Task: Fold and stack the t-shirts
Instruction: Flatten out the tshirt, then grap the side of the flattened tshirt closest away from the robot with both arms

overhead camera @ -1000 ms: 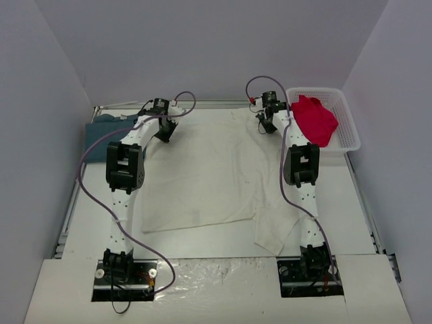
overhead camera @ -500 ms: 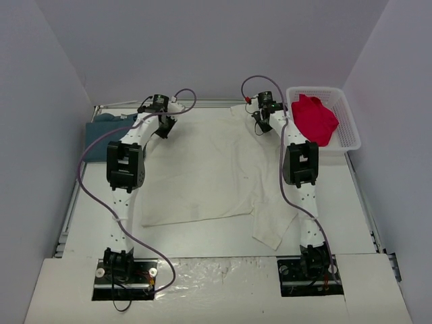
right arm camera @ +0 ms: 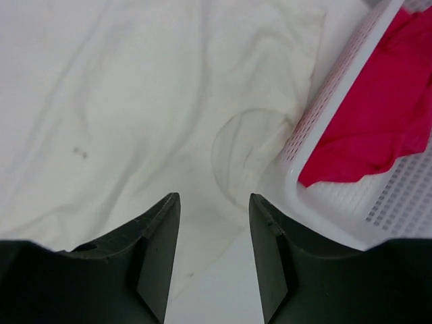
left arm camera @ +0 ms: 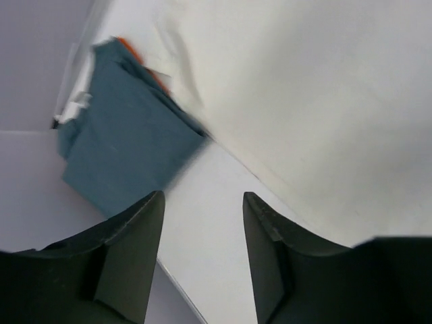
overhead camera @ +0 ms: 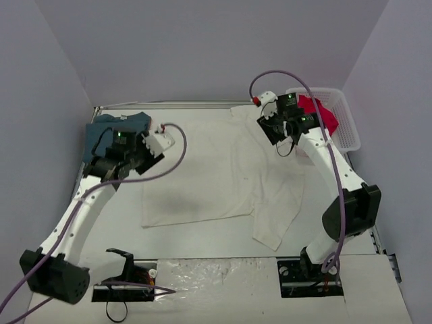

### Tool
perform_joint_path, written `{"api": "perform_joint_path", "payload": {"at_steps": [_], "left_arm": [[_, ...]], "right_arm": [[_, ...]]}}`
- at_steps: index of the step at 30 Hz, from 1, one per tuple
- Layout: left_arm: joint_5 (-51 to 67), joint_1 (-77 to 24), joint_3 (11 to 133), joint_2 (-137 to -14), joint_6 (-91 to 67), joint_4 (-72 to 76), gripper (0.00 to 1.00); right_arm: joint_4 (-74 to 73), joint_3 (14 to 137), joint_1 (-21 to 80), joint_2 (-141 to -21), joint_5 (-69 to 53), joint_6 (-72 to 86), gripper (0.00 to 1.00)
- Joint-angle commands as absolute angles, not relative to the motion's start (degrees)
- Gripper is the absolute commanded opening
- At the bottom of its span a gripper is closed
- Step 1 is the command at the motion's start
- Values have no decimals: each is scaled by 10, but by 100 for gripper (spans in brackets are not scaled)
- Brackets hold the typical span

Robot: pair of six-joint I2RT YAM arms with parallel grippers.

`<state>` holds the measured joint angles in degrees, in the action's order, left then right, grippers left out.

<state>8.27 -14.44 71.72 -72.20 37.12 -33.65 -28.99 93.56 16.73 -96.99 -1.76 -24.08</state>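
The cream shirt lies spread over the middle of the desk. It is soft and lightly creased, with one sleeve trailing toward the lower centre. The right wrist view shows shallow wrinkles in the cloth, a few small dark specks and the round curve of the collar.

The teal shirt sits folded into a thick slab at the upper left of the desk, its corner meeting the cream shirt's edge. The red shirt is crumpled inside a white plastic lattice basket at the upper right, just beside the cream shirt's collar.

The left arm rises from the lower left, bent at the elbow. The left end effector hovers over bare desk between the teal and cream shirts, fingers apart and holding nothing. The right arm arches up from the lower right. The right end effector hangs above the cream shirt near the basket, its fingers also apart and empty.
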Motion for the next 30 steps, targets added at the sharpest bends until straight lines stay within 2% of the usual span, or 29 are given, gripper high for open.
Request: {"api": "perform_joint_path", "payload": {"at_steps": [1, 2, 5, 10, 15, 18, 20, 27, 30], "left_arm": [[93, -177, 544, -680, 451, -361, 45], [87, -182, 479, -638, 451, -349, 43], [64, -199, 411, -560, 441, -326, 42], [45, -209, 336, -491, 445, -337, 48], [54, -210, 278, -487, 463, -336, 48], [74, -210, 279, -483, 482, -346, 51], [91, -210, 282, -495, 496, -350, 56], [83, -210, 294, -562, 525, -340, 59], [87, -210, 298, -585, 535, -335, 64]], "right_arm": [[-353, 805, 161, -909, -51, -256, 42], [-352, 755, 161, -891, -54, -252, 42], [-350, 701, 161, -835, -63, -241, 43], [-341, 662, 136, -804, -83, -234, 45], [-342, 683, 103, -833, -88, -222, 47], [-343, 687, 89, -847, -91, -218, 48], [-343, 688, 86, -853, -87, -216, 48], [-341, 678, 74, -852, -98, -221, 51], [-340, 679, 72, -856, -97, -221, 51]]}}
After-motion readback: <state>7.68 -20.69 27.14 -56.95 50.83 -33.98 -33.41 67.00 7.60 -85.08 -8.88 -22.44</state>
